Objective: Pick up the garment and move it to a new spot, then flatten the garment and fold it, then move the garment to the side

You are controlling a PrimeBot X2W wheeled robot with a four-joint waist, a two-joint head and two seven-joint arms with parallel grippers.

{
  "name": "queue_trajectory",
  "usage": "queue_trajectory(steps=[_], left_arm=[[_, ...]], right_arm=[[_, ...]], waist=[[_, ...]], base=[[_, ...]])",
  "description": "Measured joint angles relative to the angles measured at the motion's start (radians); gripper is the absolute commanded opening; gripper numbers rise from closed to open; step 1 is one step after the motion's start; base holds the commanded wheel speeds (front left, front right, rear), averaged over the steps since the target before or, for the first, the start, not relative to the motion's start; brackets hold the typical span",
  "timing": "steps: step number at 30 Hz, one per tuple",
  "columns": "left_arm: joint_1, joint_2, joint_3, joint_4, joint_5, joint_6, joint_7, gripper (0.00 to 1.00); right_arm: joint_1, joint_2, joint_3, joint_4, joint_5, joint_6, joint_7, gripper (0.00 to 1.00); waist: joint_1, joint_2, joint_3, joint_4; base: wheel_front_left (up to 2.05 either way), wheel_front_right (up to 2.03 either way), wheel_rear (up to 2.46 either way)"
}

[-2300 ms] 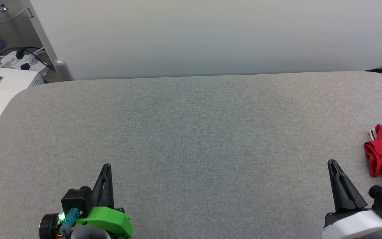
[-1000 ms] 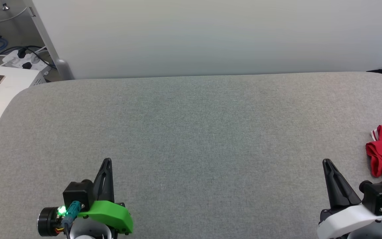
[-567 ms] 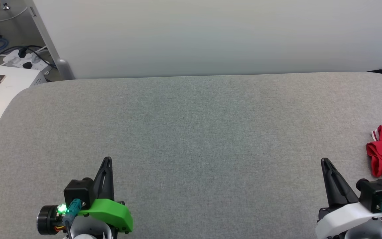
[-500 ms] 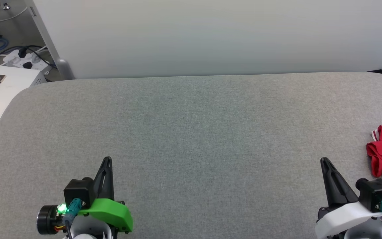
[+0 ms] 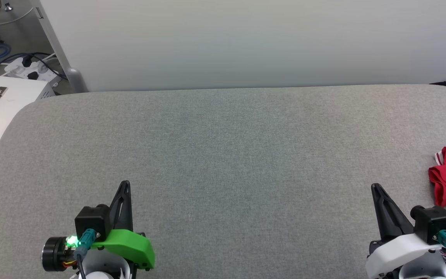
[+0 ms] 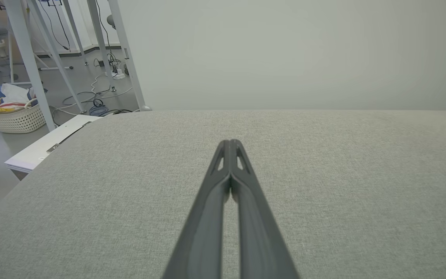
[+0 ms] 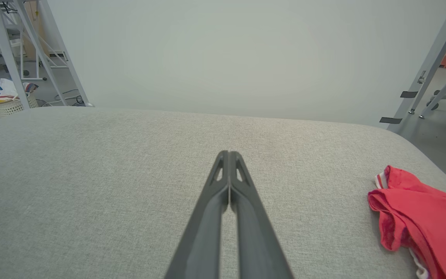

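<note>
A grey padded table (image 5: 223,135) fronts a white panel (image 5: 246,38).

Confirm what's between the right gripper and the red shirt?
Nothing: just bare grey padded surface separates the right gripper from the garment, clearest in the right wrist view.

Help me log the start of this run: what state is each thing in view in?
garment: crumpled in a heap near the table's right edge, not held.
left gripper: shut, empty.
right gripper: shut, empty, apart from the garment, which lies to its right.
table: grey cloth top, bare between the grippers.
basket: on the floor, filled with things.
</note>
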Motion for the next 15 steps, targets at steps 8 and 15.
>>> queue_trajectory(steps=[8,15], left_arm=[[0.0,-0.012,0.014,-0.012,0.02,-0.008,0.018,0.0],[0.0,-0.017,0.023,-0.024,0.038,-0.009,0.032,0.0]], right_arm=[[-0.012,0.003,0.0,0.012,-0.012,0.0,0.001,0.0],[-0.02,0.005,0.001,0.021,-0.02,0.0,0.007,0.0]], waist=[[0.0,0.0,0.0,0.001],[0.0,0.0,0.0,0.002]], base=[[0.0,0.0,0.0],[0.0,0.0,0.0]])
